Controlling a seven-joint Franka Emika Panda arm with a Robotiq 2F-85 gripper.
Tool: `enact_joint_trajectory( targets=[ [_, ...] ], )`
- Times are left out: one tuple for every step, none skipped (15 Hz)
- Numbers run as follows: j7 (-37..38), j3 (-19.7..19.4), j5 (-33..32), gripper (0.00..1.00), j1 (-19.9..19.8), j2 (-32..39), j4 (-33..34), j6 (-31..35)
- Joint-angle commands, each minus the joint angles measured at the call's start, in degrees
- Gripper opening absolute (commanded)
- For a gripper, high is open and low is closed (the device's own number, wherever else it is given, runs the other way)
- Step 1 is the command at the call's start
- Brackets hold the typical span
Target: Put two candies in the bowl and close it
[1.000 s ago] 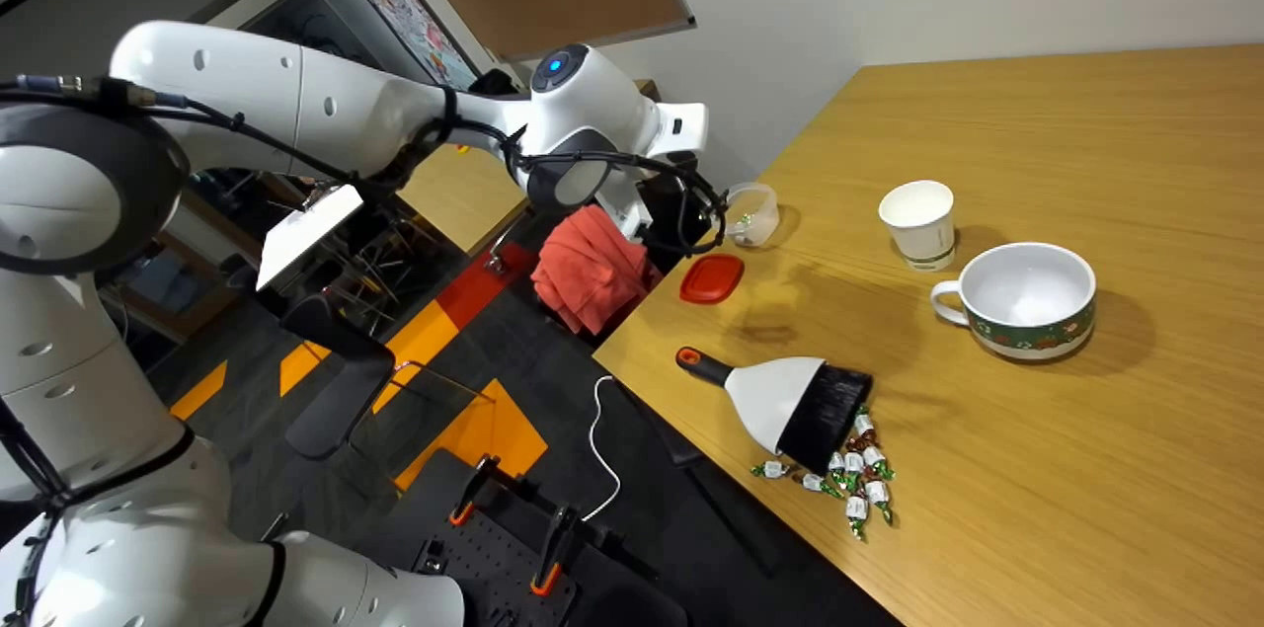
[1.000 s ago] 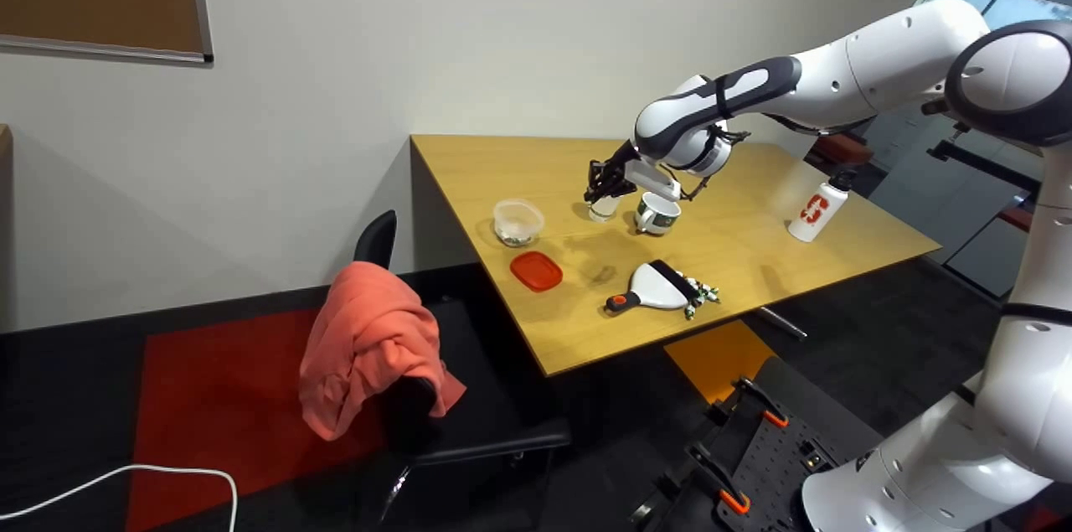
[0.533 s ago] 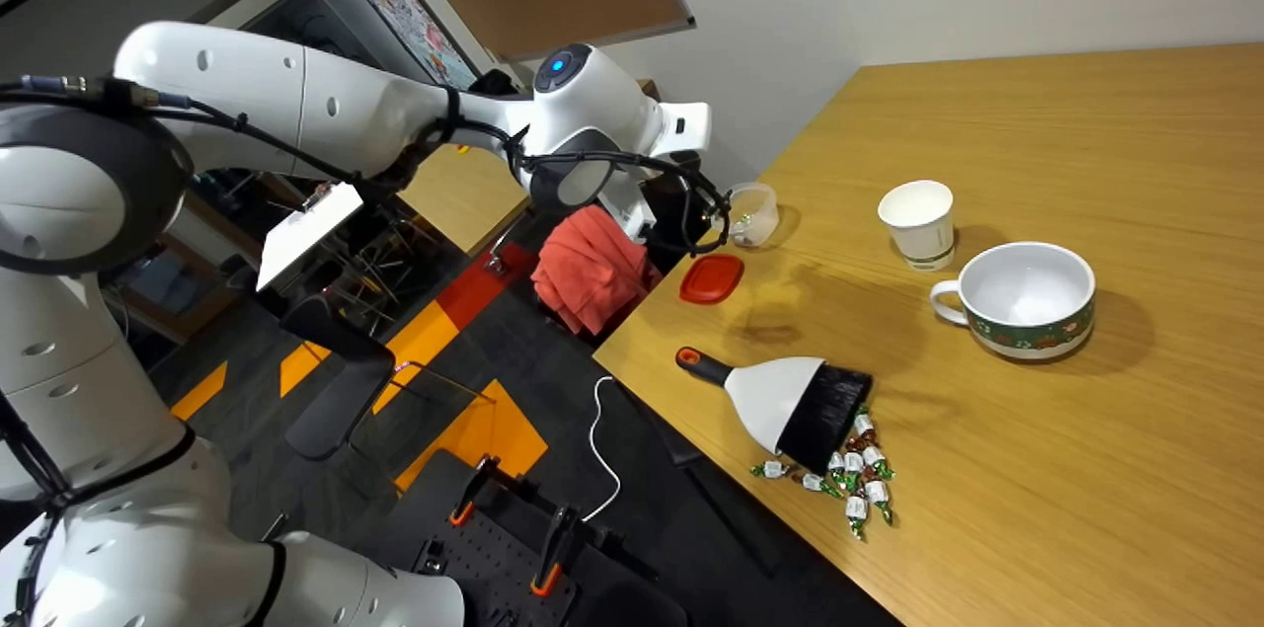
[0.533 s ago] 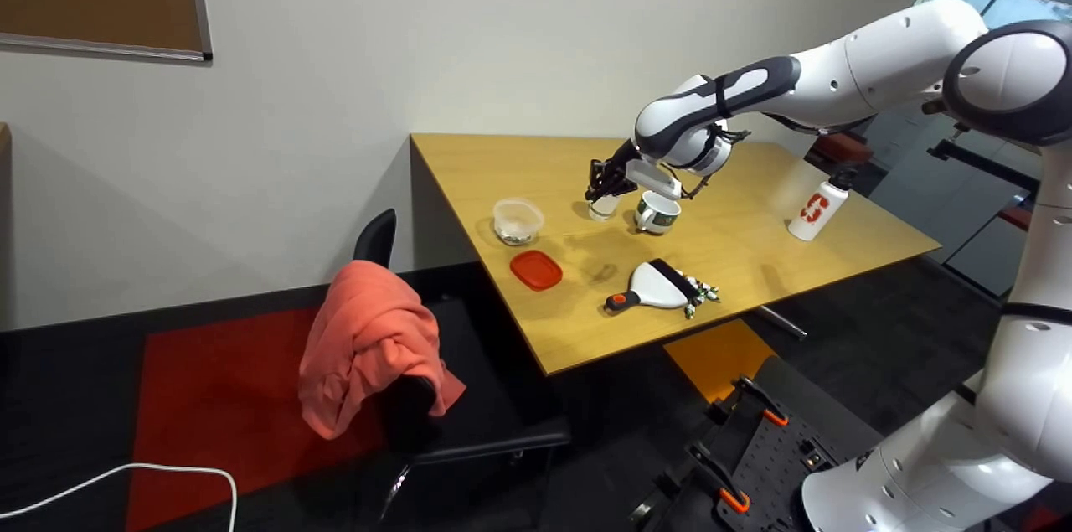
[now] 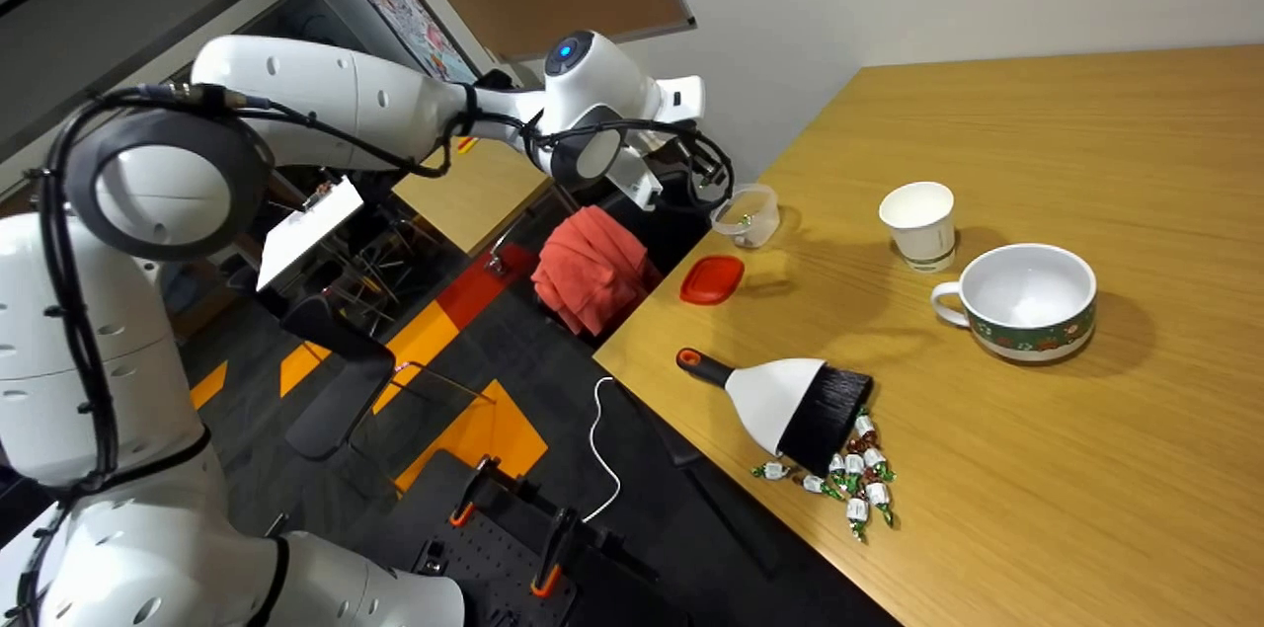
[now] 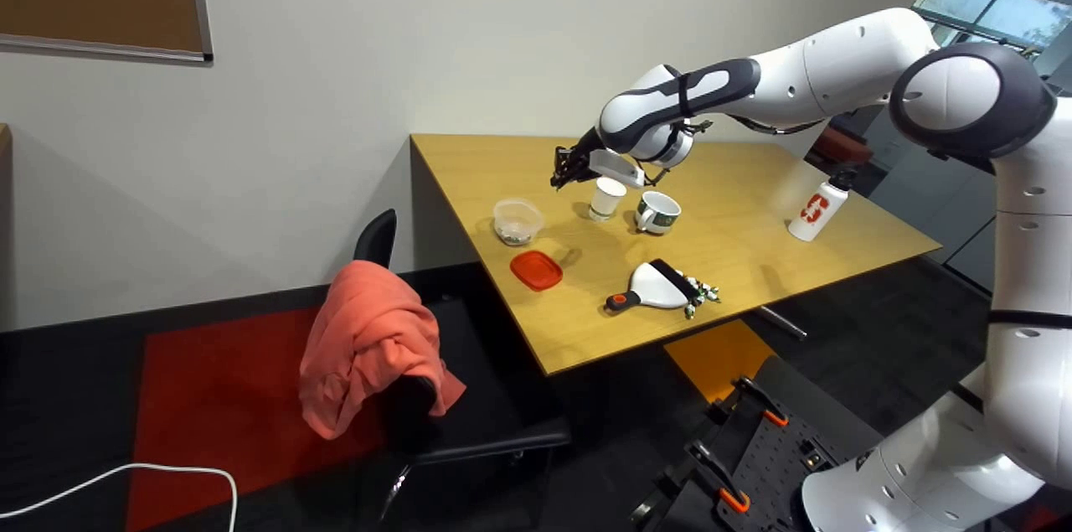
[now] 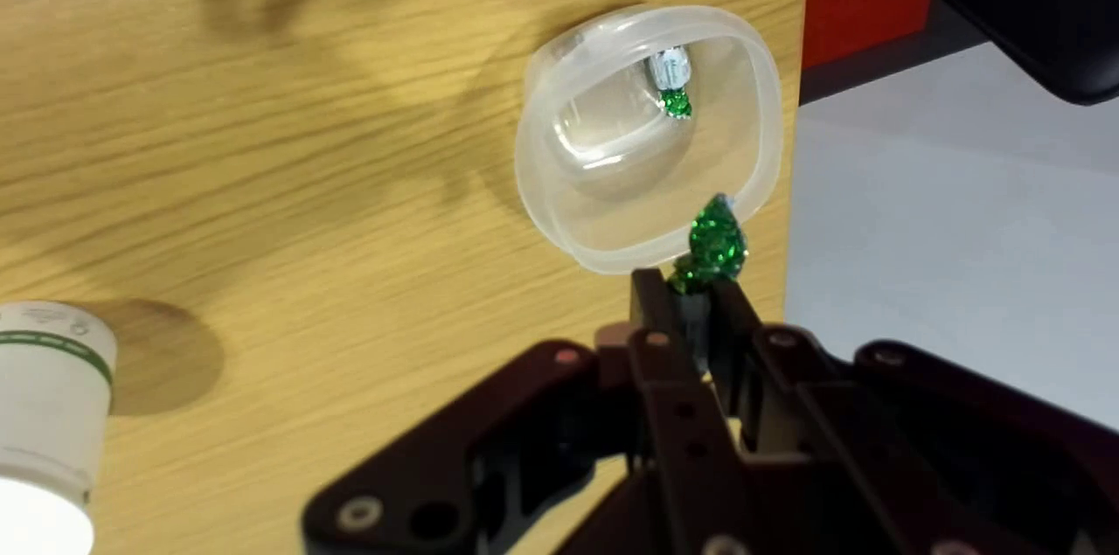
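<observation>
In the wrist view, a candy in a foil wrapper with a green twisted end (image 7: 717, 239) was pinched by the black two-fingered gripper (image 7: 691, 293); its jaws were pressed on the wrapper's body, so that the green twist was left pointing ahead. That twist was shown overlapping the rim, nearest the gripper, of a rounded-square bowl of translucent plastic (image 7: 535, 153), but whether it was held over the opening could not be told. On the bowl's floor, toward the side away from the gripper, one white-and-green wrapped candy (image 7: 671, 83) was seen, so the pinched one was probably intended as the second.

In an exterior view, the flat red plastic lid (image 5: 711, 279) was laid just beside the bowl on its near side; the mouth was thus left uncovered for the drop, and the lid could be easily reached for closing. The spare wrapped candies (image 5: 853, 465) were bunched against a white hand brush with black bristles (image 5: 775, 400), well apart from the bowl.

In an exterior view, a white paper cup (image 6: 603, 204) and a green-banded white mug (image 6: 657, 214) were set to the bowl's right, out of the drop's way. The gripper was held in the air, seemingly right of the bowl and farther; a short shift left and nearer was probably needed before release.
</observation>
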Motion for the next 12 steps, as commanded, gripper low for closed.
enact_joint_trajectory(
  targets=[
    [3.81, -2.7, -3.05, 0.03, 3.06, 7.89, 9.76, -2.37],
    [4.53, -3.16, -3.66, 0.03, 3.62, 9.64, 11.5, -2.6],
    [4.8, -3.41, -4.13, 0.03, 3.91, 11.32, 13.3, -2.81],
    [4.92, -3.36, -4.46, 0.03, 3.96, 12.87, 14.8, -2.89],
    [4.88, -3.37, -4.63, 0.03, 4.04, 14.19, 16.14, -2.85],
    [4.64, -3.08, -4.6, 0.03, 3.88, 15.48, 17.57, -3.14],
    [4.28, -2.63, -4.51, 0.03, 3.62, 16.54, 18.83, -3.63],
    [4.12, -2.62, -4.69, 0.03, 3.71, 17.41, 19.8, -3.86],
    [3.82, -2.36, -4.68, 0.39, 3.66, 17.93, 20.33, -3.69],
    [3.66, -2.16, -4.73, 0.4, 3.58, 18.49, 21.1, -3.79],
    [3.4, -1.78, -4.7, 0.46, 3.39, 18.76, 21.56, -3.74],
    [3.23, -1.48, -4.71, 0.53, 3.26, 19.01, 22.06, -3.9]
  ],
)
